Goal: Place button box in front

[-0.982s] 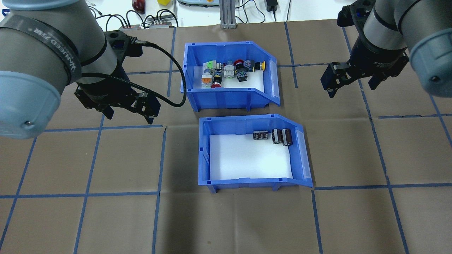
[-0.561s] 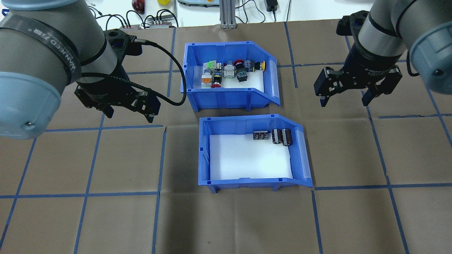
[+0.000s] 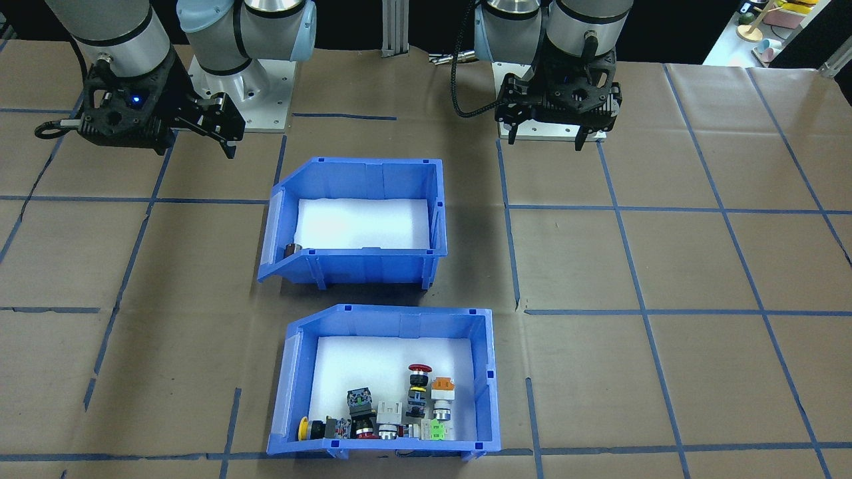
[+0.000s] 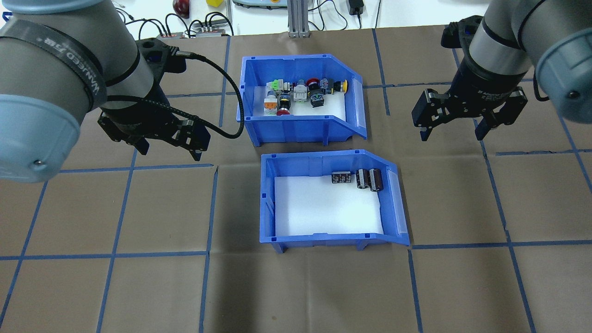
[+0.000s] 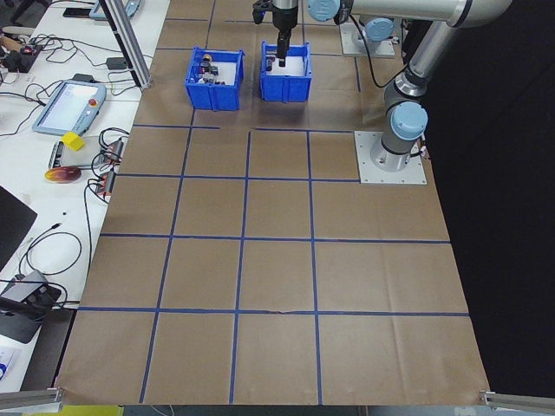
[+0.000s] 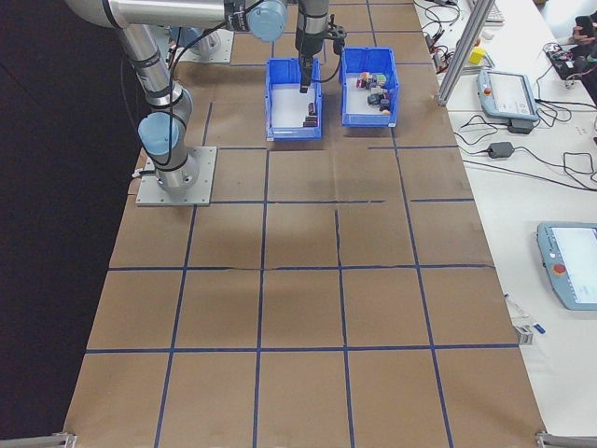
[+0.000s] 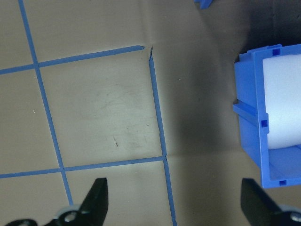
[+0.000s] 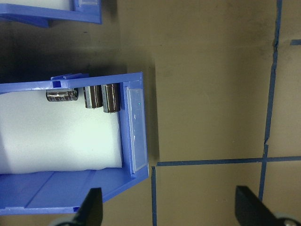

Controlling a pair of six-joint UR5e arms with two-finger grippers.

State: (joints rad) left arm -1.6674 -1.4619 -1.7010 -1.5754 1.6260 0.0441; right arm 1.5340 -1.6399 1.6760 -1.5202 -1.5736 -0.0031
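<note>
Brown-papered table, cluttered benches running alongside.
Brown paper is covering the whole table, blue tape lines dividing it into squares. A white bench is running along one side, carrying a teach pendant, a second pendant and trailing black cables. An aluminium post is standing at the table's edge. Beyond the opposite edge the surroundings are lying in darkness.

You see a brown tabletop gridded with blue tape; the button box and a second blue bin sit on it, close together
</note>
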